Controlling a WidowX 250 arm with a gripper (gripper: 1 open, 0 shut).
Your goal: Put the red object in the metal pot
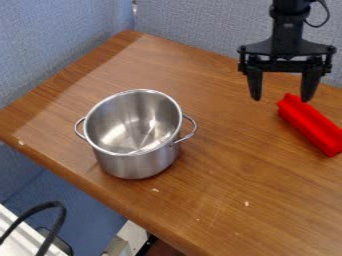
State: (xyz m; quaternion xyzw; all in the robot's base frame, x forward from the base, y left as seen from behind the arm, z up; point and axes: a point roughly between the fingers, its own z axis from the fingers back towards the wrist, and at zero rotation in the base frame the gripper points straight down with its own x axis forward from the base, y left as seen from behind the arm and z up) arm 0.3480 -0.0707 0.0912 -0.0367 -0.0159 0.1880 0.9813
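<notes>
The red object (310,123) is a bright red bar lying flat on the wooden table near its right edge, running diagonally. My gripper (283,90) hangs over the table just above and left of the bar's upper end, its two black fingers spread open and pointing down, with nothing between them. The metal pot (134,131) stands upright on the left half of the table, shiny and empty, with small loop handles at its rim. It is well apart from both the bar and the gripper.
The wooden table (214,190) has its front edge running diagonally below the pot. A blue-grey wall (201,20) backs the scene. A black cable (34,225) loops at the lower left, below the table.
</notes>
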